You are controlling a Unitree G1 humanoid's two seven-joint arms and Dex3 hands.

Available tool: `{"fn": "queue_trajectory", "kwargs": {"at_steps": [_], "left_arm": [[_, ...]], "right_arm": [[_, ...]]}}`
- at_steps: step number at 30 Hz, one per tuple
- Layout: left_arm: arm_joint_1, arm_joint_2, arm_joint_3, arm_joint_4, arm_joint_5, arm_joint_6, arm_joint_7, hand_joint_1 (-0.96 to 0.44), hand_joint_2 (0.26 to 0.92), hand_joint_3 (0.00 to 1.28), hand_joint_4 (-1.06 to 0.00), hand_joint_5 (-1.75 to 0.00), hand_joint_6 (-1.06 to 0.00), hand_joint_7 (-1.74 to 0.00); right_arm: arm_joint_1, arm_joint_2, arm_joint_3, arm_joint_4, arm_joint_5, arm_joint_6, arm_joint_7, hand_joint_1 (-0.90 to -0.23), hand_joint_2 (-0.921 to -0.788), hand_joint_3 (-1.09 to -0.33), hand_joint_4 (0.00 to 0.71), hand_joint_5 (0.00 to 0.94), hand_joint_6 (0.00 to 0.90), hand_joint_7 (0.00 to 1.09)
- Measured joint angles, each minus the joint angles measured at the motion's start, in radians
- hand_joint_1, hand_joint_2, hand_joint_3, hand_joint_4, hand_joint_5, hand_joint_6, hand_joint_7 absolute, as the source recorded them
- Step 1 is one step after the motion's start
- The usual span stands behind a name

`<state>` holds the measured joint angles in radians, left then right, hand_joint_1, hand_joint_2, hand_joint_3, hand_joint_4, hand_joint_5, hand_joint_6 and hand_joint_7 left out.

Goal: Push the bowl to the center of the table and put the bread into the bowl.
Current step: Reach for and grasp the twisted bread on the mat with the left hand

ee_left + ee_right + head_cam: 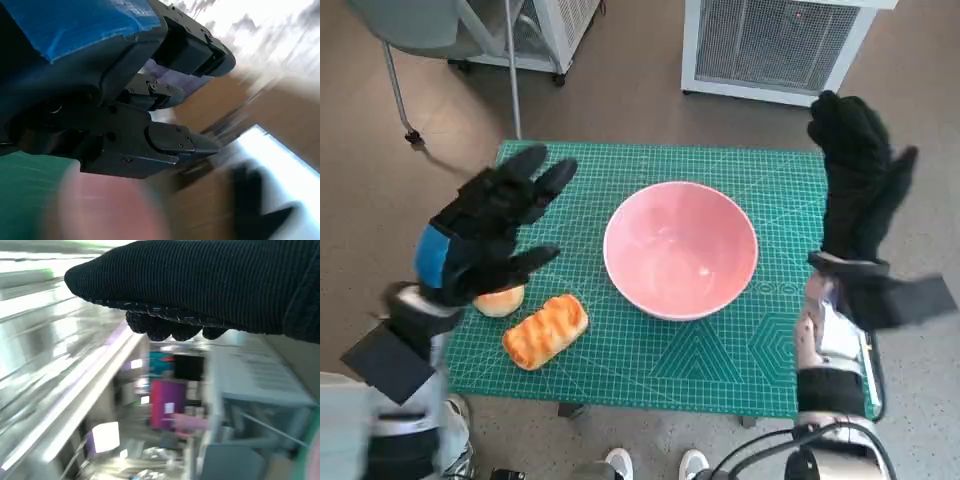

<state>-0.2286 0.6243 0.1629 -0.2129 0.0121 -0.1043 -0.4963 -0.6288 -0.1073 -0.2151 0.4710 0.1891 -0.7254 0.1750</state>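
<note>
- Bowl (681,249): pink, upright, nothing in it, standing on the green cutting mat (720,350) that covers the table. It serves as the landmark for the items below.
- Markings: the mat carries a pale printed grid and angle lines; its small lettering cannot be read. No brand or label is legible in any view.
- Bread (545,330): golden, striped loaf lying on the mat to the left of the bowl and nearer the robot, apart from the bowl's rim.
- Round bun (500,300): lies just beside the bread, farther left of the bowl, partly hidden under the left hand.
- Left hand (490,235): raised above the mat left of the bowl, fingers spread, holding nothing. The left wrist view shows its black fingers (175,140) apart, with the bowl a pink blur beneath.
- Right hand (860,185): raised right of the bowl over the mat's far right corner, fingers extended and apart, holding nothing. The right wrist view is motion-blurred.
- Surroundings: white grilled unit (775,45) on the floor beyond the bowl; chair leg (400,95) at far left; shoe tips (655,463) on the robot's side of the table.
</note>
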Motion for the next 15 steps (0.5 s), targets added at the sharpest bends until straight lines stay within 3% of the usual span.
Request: {"fn": "queue_trajectory", "kwargs": {"at_steps": [8,15], "left_arm": [[0.079,0.224,-0.005,-0.248,0.141,0.324,-0.161,-0.05,0.774,0.0,-0.09,0.0,-0.34,0.0],[0.146,0.277,-0.025,-0.407,0.192,0.452,-0.217,-0.13,0.76,0.0,-0.12,-0.01,-0.34,0.0]], "right_arm": [[0.057,-0.009,0.031,-0.184,-0.007,0.039,0.001,-0.53,-0.921,-0.758,0.332,0.018,0.003,0.71],[0.083,-0.005,0.047,-0.257,-0.033,0.081,-0.016,-0.53,-0.921,-0.751,0.337,0.02,-0.001,0.74]]}}
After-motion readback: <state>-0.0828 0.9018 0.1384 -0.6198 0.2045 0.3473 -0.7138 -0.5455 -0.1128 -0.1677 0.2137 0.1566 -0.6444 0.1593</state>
